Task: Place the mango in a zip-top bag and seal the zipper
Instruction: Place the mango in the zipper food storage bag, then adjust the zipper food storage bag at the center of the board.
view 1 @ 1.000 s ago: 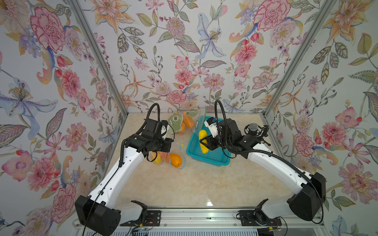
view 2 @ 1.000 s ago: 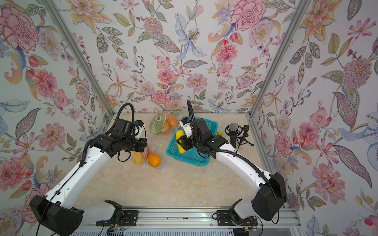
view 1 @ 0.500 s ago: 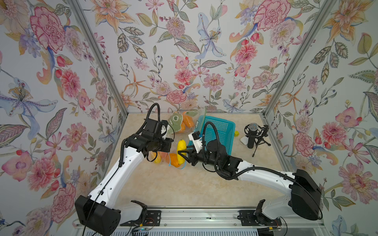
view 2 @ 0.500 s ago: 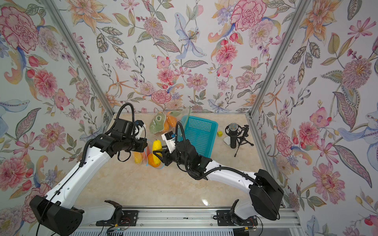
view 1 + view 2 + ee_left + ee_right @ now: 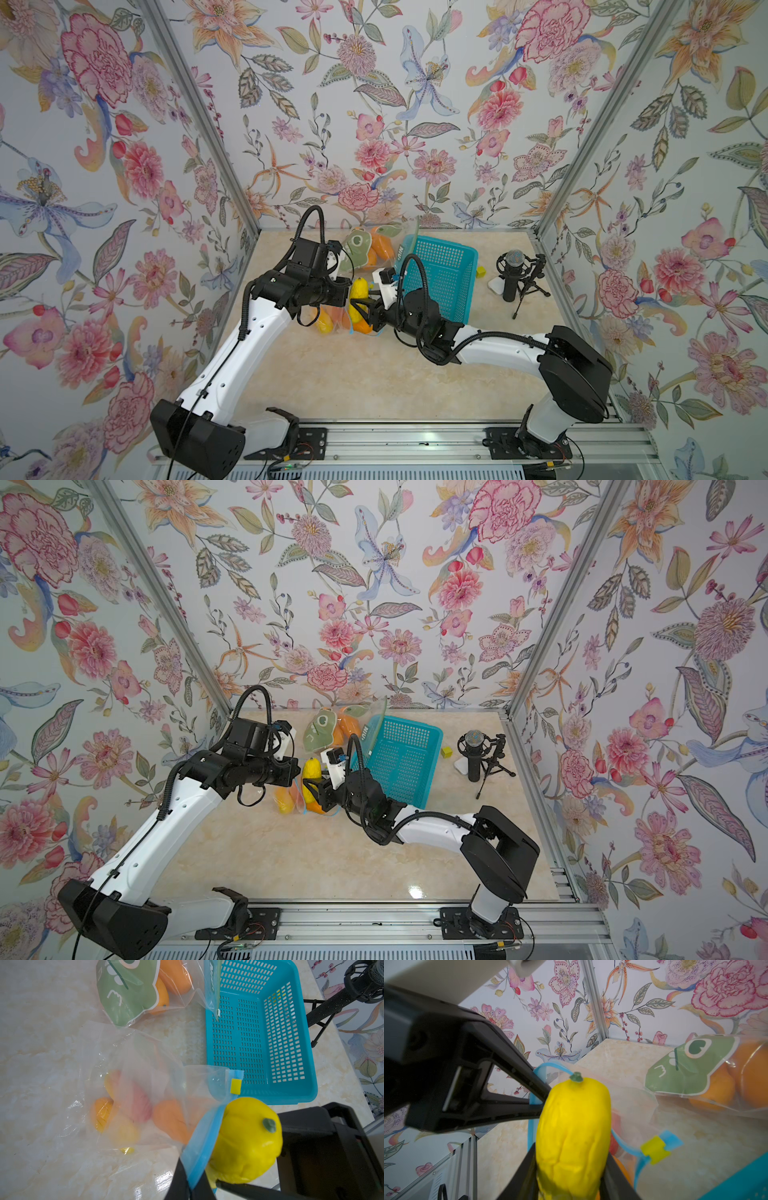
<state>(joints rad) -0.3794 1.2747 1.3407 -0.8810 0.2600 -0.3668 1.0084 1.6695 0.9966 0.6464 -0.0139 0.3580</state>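
two grips: left end effector (image 5: 193,1181) pinching zip-top bag (image 5: 135,1059) rim, right end effector (image 5: 571,1155) clasping mango (image 5: 573,1113); green dinosaur label (image 5: 128,995) nearby.

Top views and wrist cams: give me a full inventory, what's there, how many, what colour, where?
mango: one, yellow, upright at the zip-top bag's mouth.
zip-top bag: one, clear with blue zipper, on the table, orange, yellow and pink fruit inside.
printed bag: one, green print, orange fruit inside, at the back.
basket: one, teal, beside both bags.
cube: one, yellow, between basket and microphone.
microphone: one, black, on a tripod.
left gripper: black, jaws pinching the zip-top bag's blue rim.
right gripper: black, jaws gripping the mango.
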